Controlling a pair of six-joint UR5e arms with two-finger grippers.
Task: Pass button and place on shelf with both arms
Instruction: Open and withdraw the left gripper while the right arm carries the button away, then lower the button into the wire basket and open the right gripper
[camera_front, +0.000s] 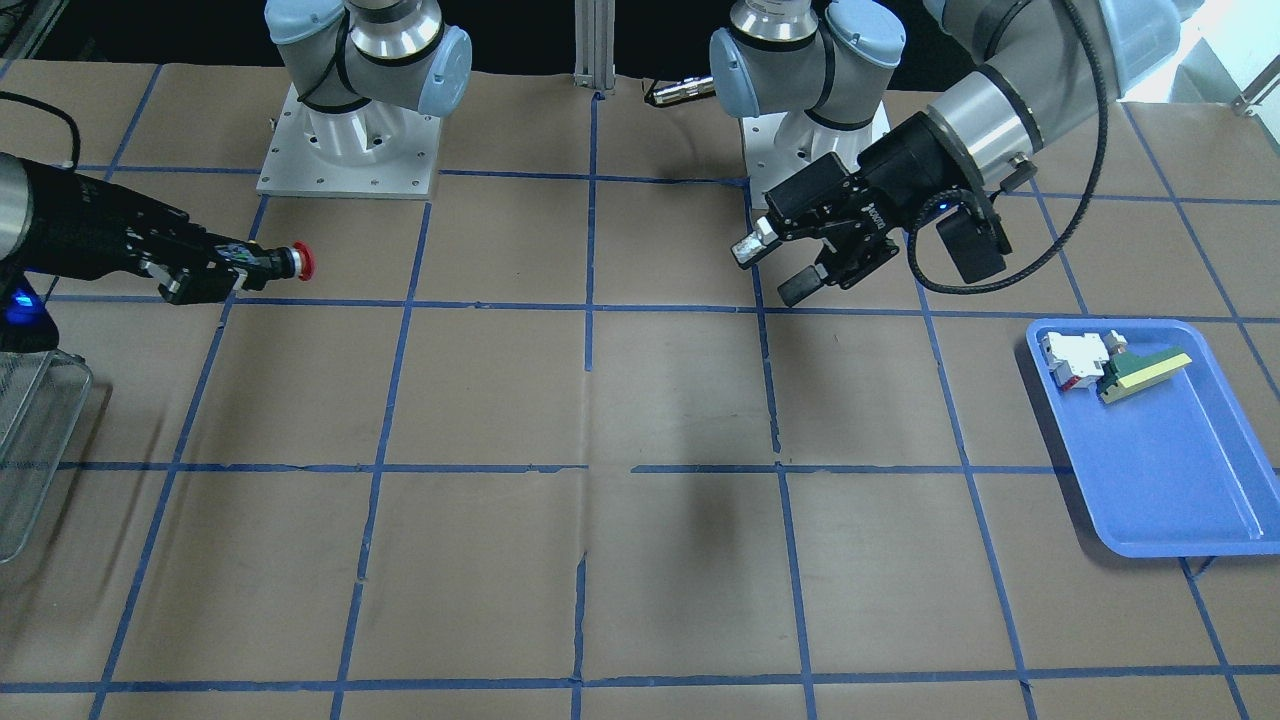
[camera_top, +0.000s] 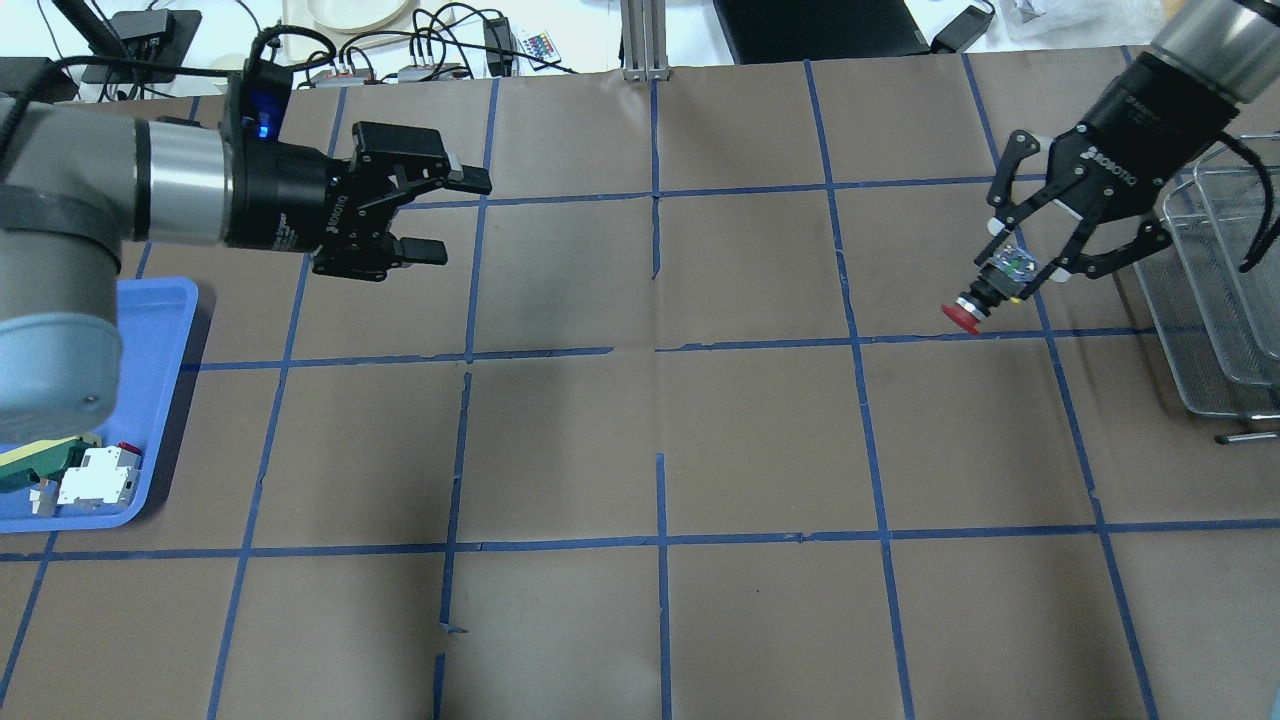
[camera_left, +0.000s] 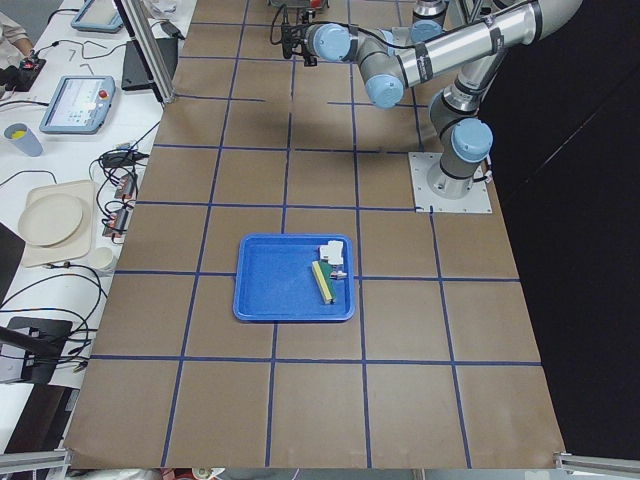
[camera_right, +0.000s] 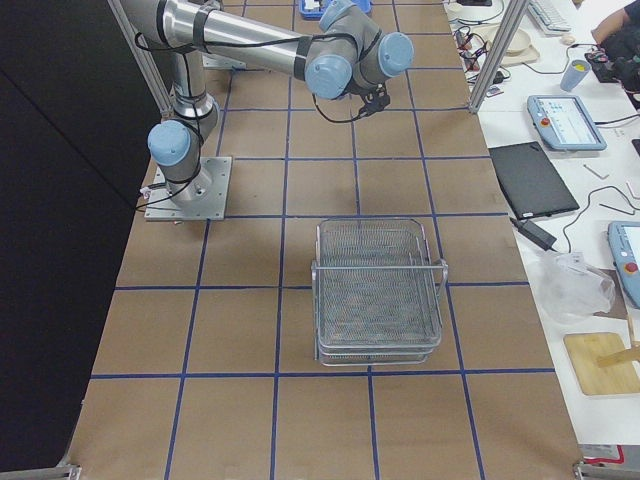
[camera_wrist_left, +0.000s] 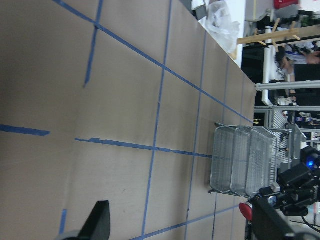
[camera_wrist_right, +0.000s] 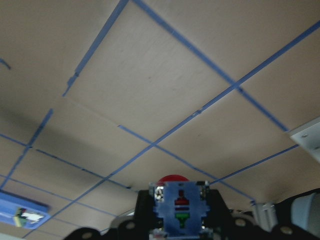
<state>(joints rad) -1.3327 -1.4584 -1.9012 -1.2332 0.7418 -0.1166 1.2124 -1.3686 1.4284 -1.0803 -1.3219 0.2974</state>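
The button (camera_top: 962, 317), with its red cap and black body, is held by its grey base in my right gripper (camera_top: 1017, 270), above the table beside the shelf (camera_top: 1215, 300), cap pointing toward the table's middle. In the front view the right gripper (camera_front: 235, 268) holds the button (camera_front: 298, 262) near the wire shelf (camera_front: 30, 440). The right wrist view shows the button's base (camera_wrist_right: 180, 206) between the jaws. My left gripper (camera_top: 455, 215) is open and empty, far across the table, and shows in the front view (camera_front: 770, 270). The left wrist view shows the shelf (camera_wrist_left: 245, 160) and the button's red cap (camera_wrist_left: 245, 210).
A blue tray (camera_front: 1180, 480) on my left side holds a white-and-red block (camera_front: 1075, 358) and a green-and-yellow wedge (camera_front: 1145, 370). The brown, blue-taped table (camera_top: 660, 440) lies between the arms. Cables and devices lie beyond the far edge (camera_top: 420, 40).
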